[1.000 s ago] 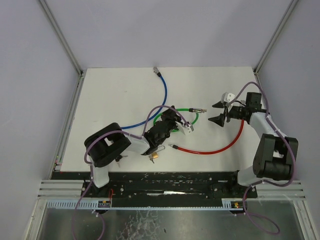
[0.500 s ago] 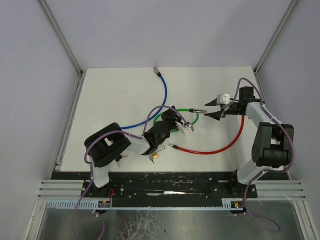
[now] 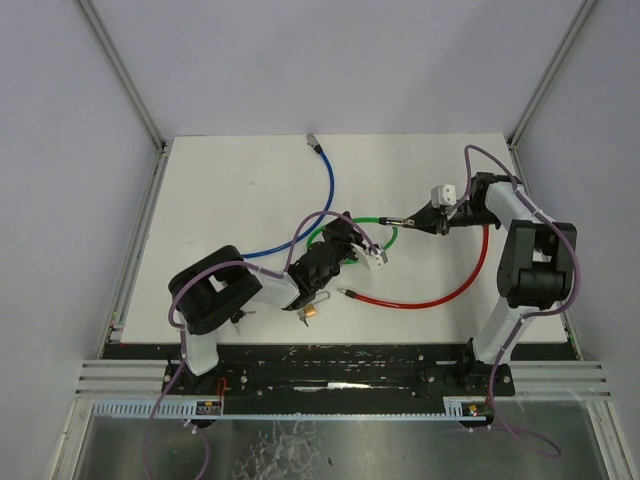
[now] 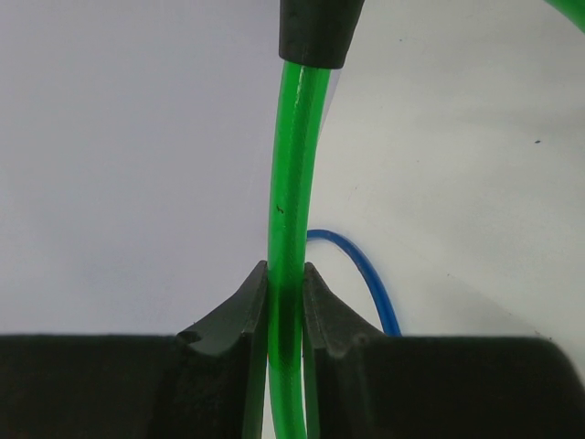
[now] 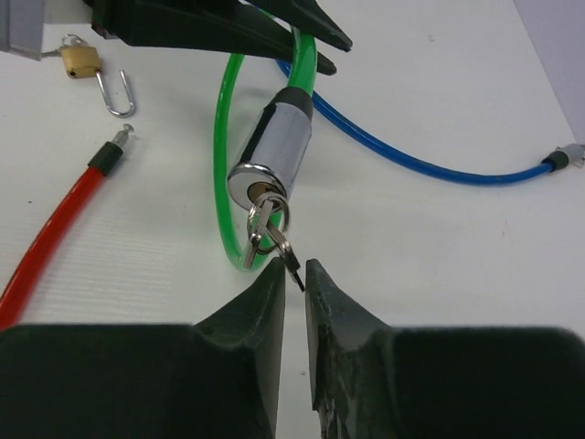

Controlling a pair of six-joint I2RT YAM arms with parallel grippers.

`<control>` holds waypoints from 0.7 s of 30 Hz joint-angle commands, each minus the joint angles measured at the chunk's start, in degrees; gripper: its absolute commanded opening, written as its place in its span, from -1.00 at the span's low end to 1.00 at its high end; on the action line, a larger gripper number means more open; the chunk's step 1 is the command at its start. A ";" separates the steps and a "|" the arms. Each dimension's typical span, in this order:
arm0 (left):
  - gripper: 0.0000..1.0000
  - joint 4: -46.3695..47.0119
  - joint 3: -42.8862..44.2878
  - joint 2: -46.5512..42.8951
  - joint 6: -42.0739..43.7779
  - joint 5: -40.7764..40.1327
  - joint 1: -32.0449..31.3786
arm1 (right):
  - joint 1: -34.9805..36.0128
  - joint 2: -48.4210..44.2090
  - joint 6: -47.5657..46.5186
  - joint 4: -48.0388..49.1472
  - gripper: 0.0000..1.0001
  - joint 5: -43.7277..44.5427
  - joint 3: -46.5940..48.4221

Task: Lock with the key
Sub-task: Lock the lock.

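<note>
While the left claw (image 4: 285,279) clamps the green plastic-coated cable (image 4: 291,183), the right claw (image 5: 294,274) stands nearly shut around the silver metal key (image 5: 279,245); actual grip I cannot tell.

No writing, brand, number or sign can be read in any view; the padlock (image 5: 80,60), the lock cylinder (image 5: 272,151), the keys (image 5: 267,240) and the green cable (image 5: 219,155) show no legible markings.

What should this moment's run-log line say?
left gripper: shut on green cable | right gripper: jaws narrow around key tip, contact unclear | lock cylinder: key ring at its keyhole
</note>
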 commanded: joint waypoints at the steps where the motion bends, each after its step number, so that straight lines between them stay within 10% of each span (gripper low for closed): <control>1: -0.99 -6.80 -2.34 1.08 -2.70 1.82 -0.48 | 0.38 2.68 -18.04 -18.82 -0.68 -3.76 5.62; 8: -0.99 -7.02 -2.34 0.92 -2.63 1.83 -0.51 | 0.38 2.77 -16.99 -18.38 -0.95 -2.42 7.06; 21: -0.99 -7.09 -2.22 1.08 -2.54 1.91 -0.49 | 0.47 -18.53 20.93 30.04 -0.97 11.27 -10.07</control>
